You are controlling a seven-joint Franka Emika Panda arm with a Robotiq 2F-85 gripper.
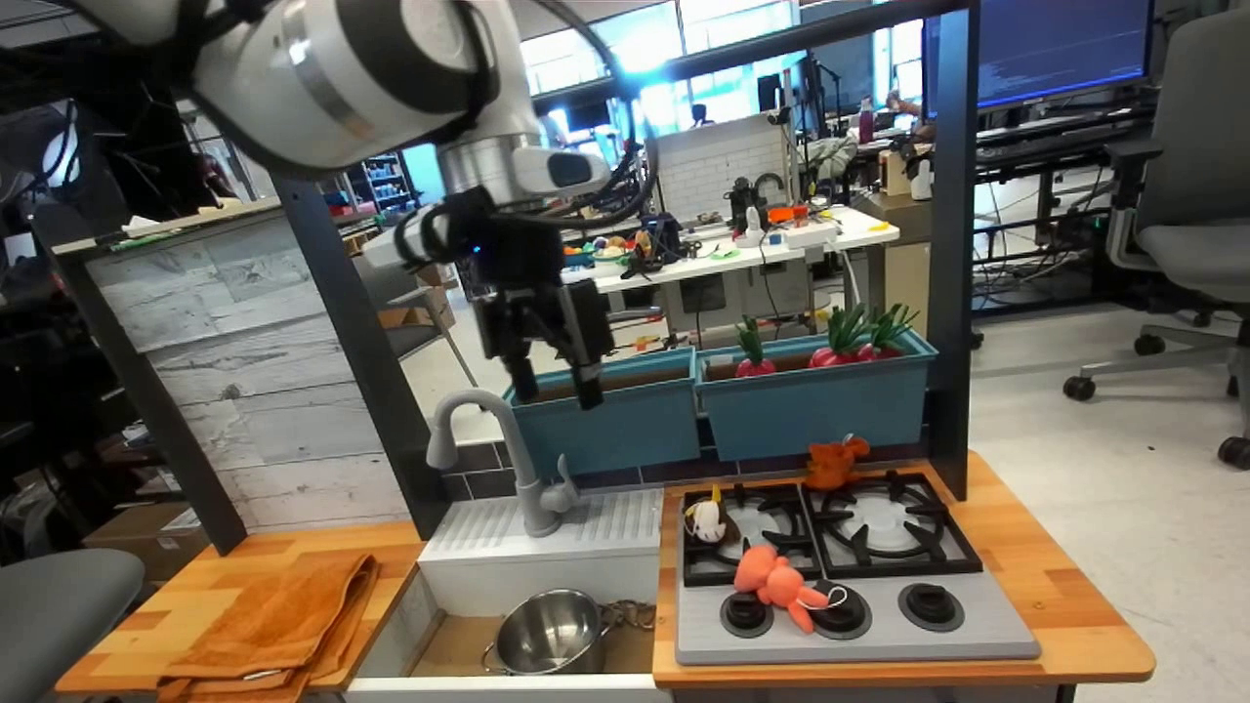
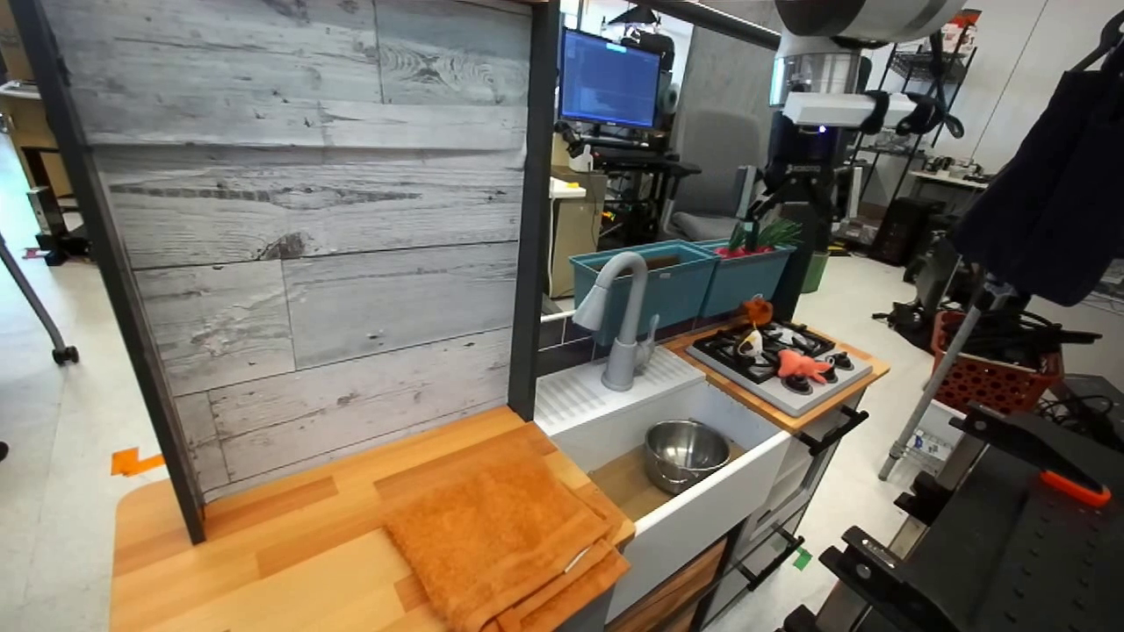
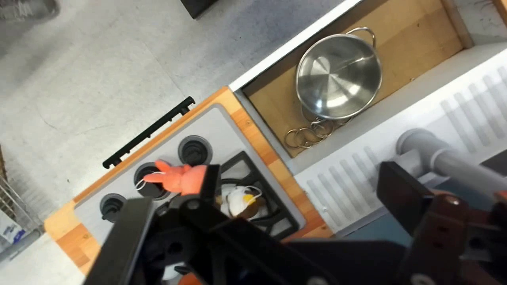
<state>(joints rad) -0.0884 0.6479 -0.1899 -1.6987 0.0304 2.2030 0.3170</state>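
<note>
My gripper (image 1: 557, 389) is open and empty, high above the sink and stove, pointing down. In the wrist view its two fingers (image 3: 301, 182) stand wide apart with nothing between them. Below lie a pink plush toy (image 1: 781, 586) across the stove knobs, a white and brown toy bird (image 1: 711, 520) on the left burner, and an orange plush toy (image 1: 830, 463) at the stove's back edge. A steel pot (image 1: 549, 630) stands in the sink with metal rings (image 3: 311, 136) beside it. A folded orange towel (image 2: 509, 527) lies on the wooden counter.
A grey faucet (image 1: 518, 449) rises behind the sink. Two blue planters (image 1: 605, 430) hang at the back; the right one (image 1: 820, 405) holds red radishes with green tops. Dark posts (image 1: 952, 254) and a wood-pattern panel (image 2: 351, 219) frame the counter.
</note>
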